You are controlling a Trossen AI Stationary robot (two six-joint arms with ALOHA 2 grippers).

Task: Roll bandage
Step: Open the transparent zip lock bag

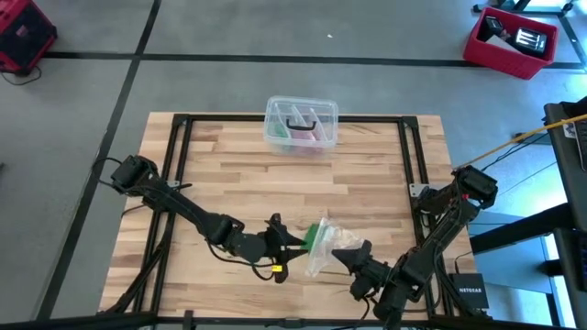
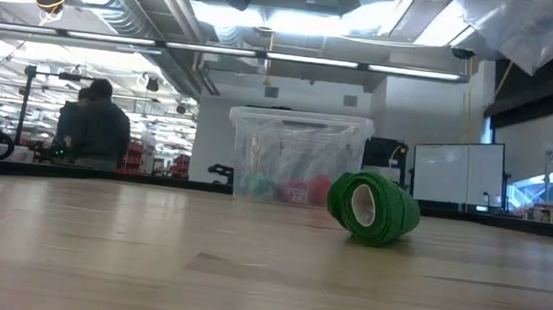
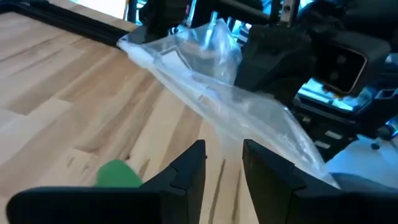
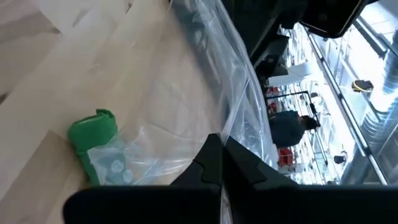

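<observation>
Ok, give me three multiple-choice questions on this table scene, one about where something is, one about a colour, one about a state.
1. Where does the clear plastic lidded box stand?
A. far edge of the wooden table
B. between the two arms
C. on the floor

2. What colour is the rolled fabric bandage?
A. pink
B. bright green
C. white

3. How do the right gripper jaws stand?
A. wide open
B. shut on the clear plastic bag
C. shut on the bandage

Answers: 1 A, the high view shows it at the far edge. 2 B, green in the low view. 3 B, the right wrist view shows the jaws pinching the film.
</observation>
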